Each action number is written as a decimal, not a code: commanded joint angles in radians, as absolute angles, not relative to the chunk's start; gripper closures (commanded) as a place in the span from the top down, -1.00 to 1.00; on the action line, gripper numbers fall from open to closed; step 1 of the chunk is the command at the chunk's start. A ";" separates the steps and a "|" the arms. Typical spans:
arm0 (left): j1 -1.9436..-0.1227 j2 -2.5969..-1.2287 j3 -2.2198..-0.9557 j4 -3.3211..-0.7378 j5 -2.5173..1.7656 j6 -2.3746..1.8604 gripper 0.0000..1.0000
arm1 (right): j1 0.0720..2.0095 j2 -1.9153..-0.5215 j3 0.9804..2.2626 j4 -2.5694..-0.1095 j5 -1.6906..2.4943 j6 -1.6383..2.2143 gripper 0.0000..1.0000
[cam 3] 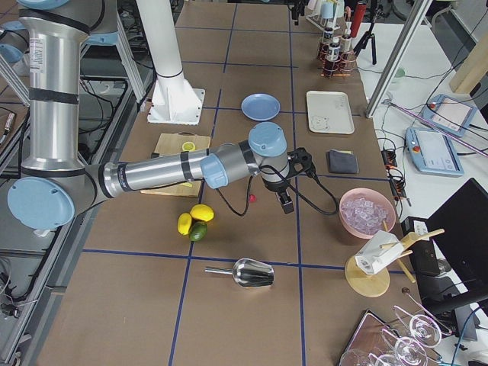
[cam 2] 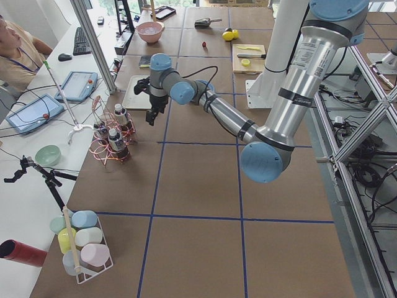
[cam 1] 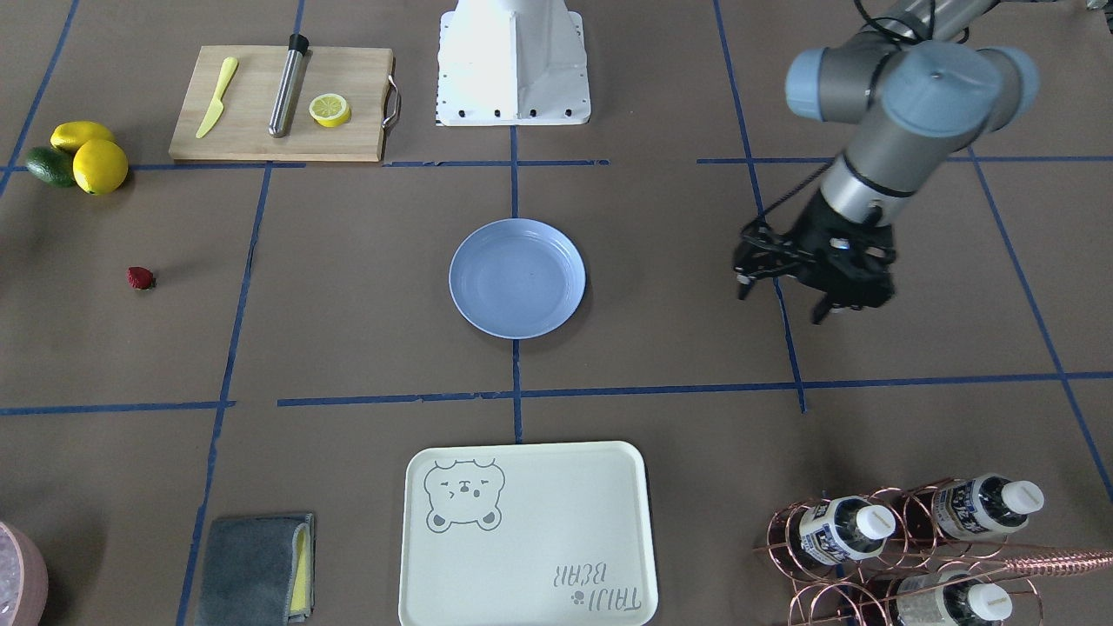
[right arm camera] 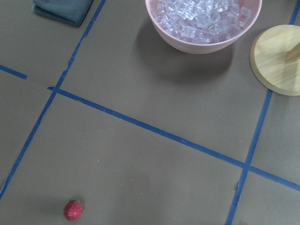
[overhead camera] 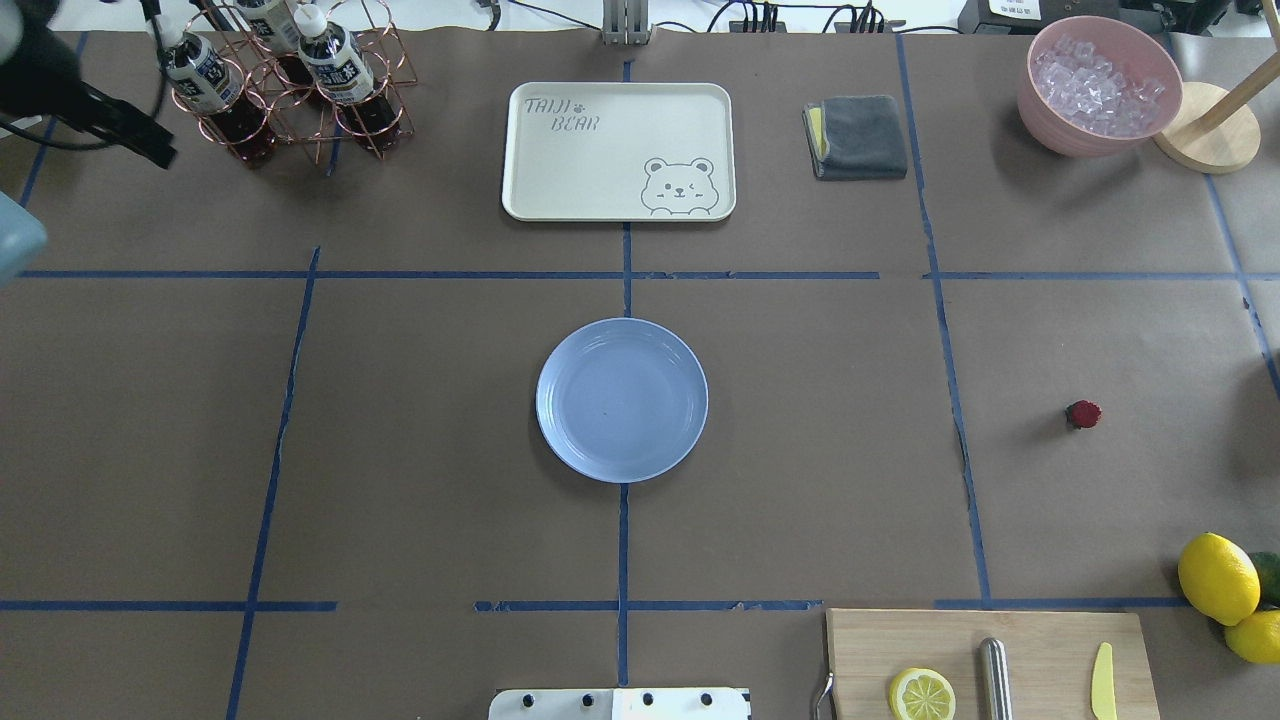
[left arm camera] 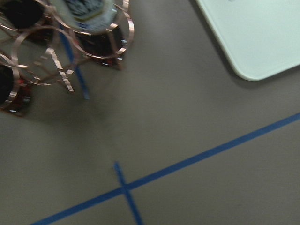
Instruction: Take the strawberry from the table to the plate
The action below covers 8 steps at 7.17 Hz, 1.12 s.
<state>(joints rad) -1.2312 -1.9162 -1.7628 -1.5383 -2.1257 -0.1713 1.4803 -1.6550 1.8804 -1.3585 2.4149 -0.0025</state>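
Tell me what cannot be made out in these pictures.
Right claw: shows only small in the right side view; open or shut cannot be told.
Bottle: blurred and cut by the top edge in the left wrist view; label unreadable.
Pink bowl: cut by the corner in the front view.

The strawberry (overhead camera: 1083, 414) is dark red, the plate (overhead camera: 622, 400) lavender-blue, the table (overhead camera: 820, 470) brown (blue-taped squares).
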 commanded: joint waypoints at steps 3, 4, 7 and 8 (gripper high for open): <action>-1.607 -1.697 -1.580 -1.544 -2.259 0.235 1.00 | 1.367 -1.606 1.891 -1.356 2.445 0.032 1.00; -1.638 -1.636 -1.600 -1.560 -2.337 0.236 1.00 | 1.308 -1.606 1.925 -1.356 2.428 0.146 1.00; -1.638 -1.608 -1.609 -1.551 -2.370 0.232 1.00 | 1.153 -1.693 1.927 -1.195 2.267 0.337 0.98; -1.638 -1.609 -1.609 -1.551 -2.372 0.232 1.00 | 1.072 -1.704 1.877 -1.058 2.220 0.471 0.98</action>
<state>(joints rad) -1.6375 -1.6099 -1.6082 -1.5515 -2.3685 0.2321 1.1634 -1.6753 1.9188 -1.2062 2.2984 0.3336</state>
